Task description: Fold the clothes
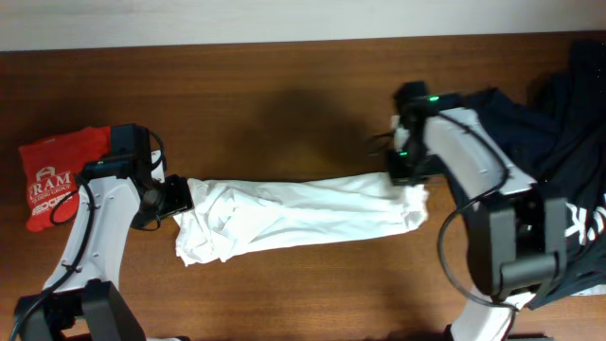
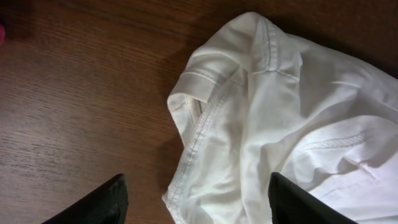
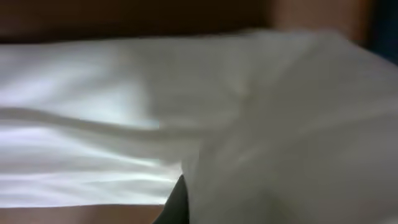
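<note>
The white T-shirt (image 1: pixel 303 213) lies bunched in a long band across the middle of the wooden table; its chest graphic is hidden. My left gripper (image 1: pixel 180 199) is at the shirt's left end. In the left wrist view its fingers (image 2: pixel 196 196) are open wide, with a stitched hem and sleeve of the shirt (image 2: pixel 280 106) between and ahead of them. My right gripper (image 1: pixel 402 170) is at the shirt's right end. In the right wrist view white cloth (image 3: pixel 124 106) fills the frame and drapes over the jaws (image 3: pixel 186 202). Only one dark finger shows, near the centre, pinched on the cloth.
A small folded red shirt with white print (image 1: pixel 57 175) lies at the left edge, beside the left arm. Dark navy garments with white lettering (image 1: pixel 568 142) are piled at the right, under and behind the right arm. Bare wood (image 1: pixel 284 114) lies behind the white shirt.
</note>
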`<state>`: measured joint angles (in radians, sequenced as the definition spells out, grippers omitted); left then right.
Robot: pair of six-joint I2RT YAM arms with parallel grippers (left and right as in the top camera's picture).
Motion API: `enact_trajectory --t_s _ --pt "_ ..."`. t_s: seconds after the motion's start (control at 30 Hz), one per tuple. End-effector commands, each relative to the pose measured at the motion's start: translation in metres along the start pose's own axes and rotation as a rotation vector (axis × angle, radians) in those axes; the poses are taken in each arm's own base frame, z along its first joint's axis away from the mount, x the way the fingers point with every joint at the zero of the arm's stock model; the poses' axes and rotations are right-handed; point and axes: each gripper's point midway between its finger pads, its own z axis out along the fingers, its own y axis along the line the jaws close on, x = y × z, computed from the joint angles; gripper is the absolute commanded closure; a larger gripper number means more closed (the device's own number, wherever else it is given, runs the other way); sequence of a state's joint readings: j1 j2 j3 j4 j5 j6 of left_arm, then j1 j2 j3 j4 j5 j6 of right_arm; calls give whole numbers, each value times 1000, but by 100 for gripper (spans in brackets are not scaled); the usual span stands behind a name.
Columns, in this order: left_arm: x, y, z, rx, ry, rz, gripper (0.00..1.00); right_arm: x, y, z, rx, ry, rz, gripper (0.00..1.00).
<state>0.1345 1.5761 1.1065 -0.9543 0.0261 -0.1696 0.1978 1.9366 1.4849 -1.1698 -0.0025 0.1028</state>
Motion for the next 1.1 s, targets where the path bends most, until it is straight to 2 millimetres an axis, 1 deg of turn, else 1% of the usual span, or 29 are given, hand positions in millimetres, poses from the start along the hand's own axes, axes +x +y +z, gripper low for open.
enact_trajectory --t_s 0.0,0.03,0.07,0.17,0.4,0.5,0.63,0.67,0.87,0.9,0.93,0.97,1.0,1.07 --pt "-6 -1 -8 16 -29 -7 28 -1 64 -5 -104 -30 -110 96" --pt "-6 -1 -8 16 -29 -7 28 1 77 -4 -104 -39 -144 95" --pt "-6 -1 -8 16 -28 -7 28 2 86 -4 -104 -43 -160 94" --pt "-5 -1 -8 16 -27 -7 28 7 108 -3 -107 -54 -200 94" --pt "-5 -1 -8 15 -25 -7 28 20 131 -4 -159 -24 -235 94" --pt "-5 -1 -8 15 -25 -7 28 30 145 -5 -209 6 -255 94" --pt "-5 -1 -8 15 -25 -7 28 37 155 -4 -215 16 -276 92" --pt "-5 -1 -8 15 -25 -7 28 37 157 -3 -217 11 -280 89" --pt "-5 -1 -8 15 -25 -7 28 32 159 -2 -224 -10 -284 87" --pt "-5 -1 -8 15 -25 -7 28 33 161 -3 -232 -7 -285 84" --pt "-5 -1 -8 15 -25 -7 28 33 162 -3 -238 -6 -285 78" --pt "-5 -1 -8 15 -25 -7 28 34 163 -3 -248 -3 -285 68" --pt "-5 -1 -8 15 -25 -7 28 34 164 -4 -253 -1 -286 66" --pt "-5 -1 -8 15 -25 -7 28 35 165 -4 -260 2 -299 66"
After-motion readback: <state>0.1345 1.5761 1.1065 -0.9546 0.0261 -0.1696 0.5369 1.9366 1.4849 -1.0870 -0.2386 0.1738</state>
